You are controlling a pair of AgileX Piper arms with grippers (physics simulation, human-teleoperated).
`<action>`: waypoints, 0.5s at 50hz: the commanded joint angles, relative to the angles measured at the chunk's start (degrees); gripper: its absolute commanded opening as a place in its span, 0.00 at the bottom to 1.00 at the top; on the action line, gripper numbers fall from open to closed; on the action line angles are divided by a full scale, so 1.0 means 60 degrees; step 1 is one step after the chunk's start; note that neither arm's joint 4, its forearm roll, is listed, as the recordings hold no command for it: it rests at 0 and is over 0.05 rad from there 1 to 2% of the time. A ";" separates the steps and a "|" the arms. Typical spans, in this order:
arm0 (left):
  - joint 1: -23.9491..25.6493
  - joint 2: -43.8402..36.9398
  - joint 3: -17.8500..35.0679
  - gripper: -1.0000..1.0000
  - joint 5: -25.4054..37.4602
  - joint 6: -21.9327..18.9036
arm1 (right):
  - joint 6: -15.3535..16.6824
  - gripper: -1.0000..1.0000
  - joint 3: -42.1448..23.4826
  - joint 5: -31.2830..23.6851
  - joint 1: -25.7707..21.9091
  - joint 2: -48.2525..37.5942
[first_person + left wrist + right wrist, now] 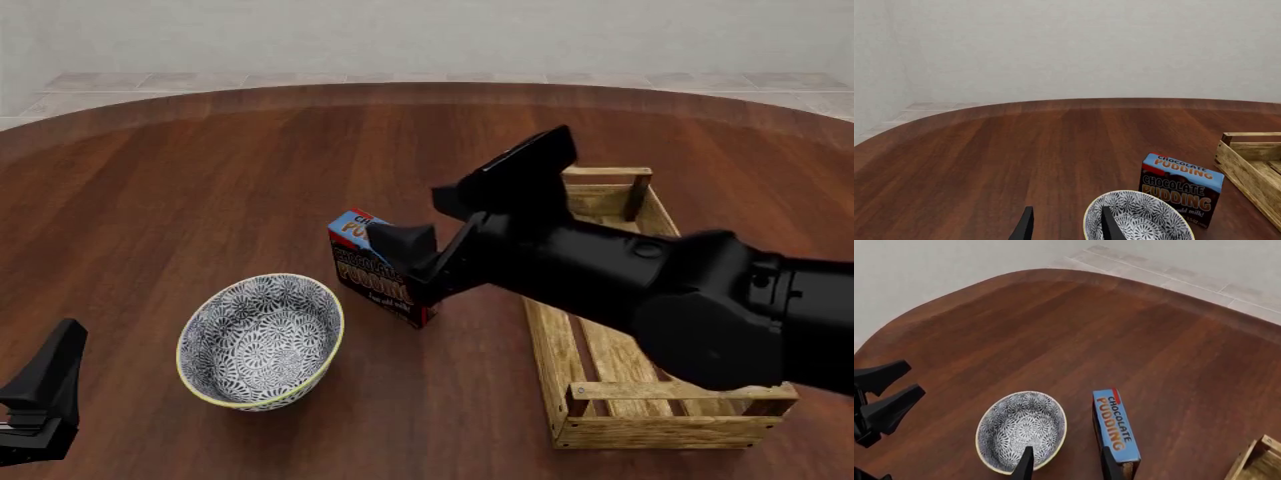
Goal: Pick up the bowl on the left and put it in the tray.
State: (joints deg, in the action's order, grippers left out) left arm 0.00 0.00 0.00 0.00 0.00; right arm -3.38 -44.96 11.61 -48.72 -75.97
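Note:
The bowl [260,340], blue-and-white patterned with a pale rim, stands upright on the table left of centre; it also shows in the wrist views [1141,217] [1021,430]. The tray [627,330], a long light wooden crate, lies to the right with nothing in it. My left gripper [40,400] is low at the near left, open, a short way left of the bowl; in its own view [1067,227] one finger overlaps the bowl's rim. My right gripper [400,250] hangs open above the bowl and box, holding nothing [1066,465].
A chocolate pudding box [380,270] stands between bowl and tray, close to the bowl's far right side. The right arm [641,290] stretches across the tray's near half. The round wooden table's far edge [427,88] meets a tiled floor.

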 commanded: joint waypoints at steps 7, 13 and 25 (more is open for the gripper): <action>0.0000 0.0000 0.0000 1.00 0.0000 0.0000 | 0.0116 1.00 -0.0373 -0.0053 -0.0045 -0.0382; 0.0000 0.0000 0.0000 1.00 0.0000 0.0000 | 0.0075 1.00 -0.0440 -0.0060 -0.0098 -0.0388; 0.0000 0.0000 0.0000 1.00 0.0000 0.0000 | 0.0131 1.00 -0.0479 0.0038 -0.0318 -0.0712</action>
State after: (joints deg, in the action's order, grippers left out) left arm 0.00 0.00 0.00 0.00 0.00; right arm -2.78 -47.39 11.60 -49.73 -78.89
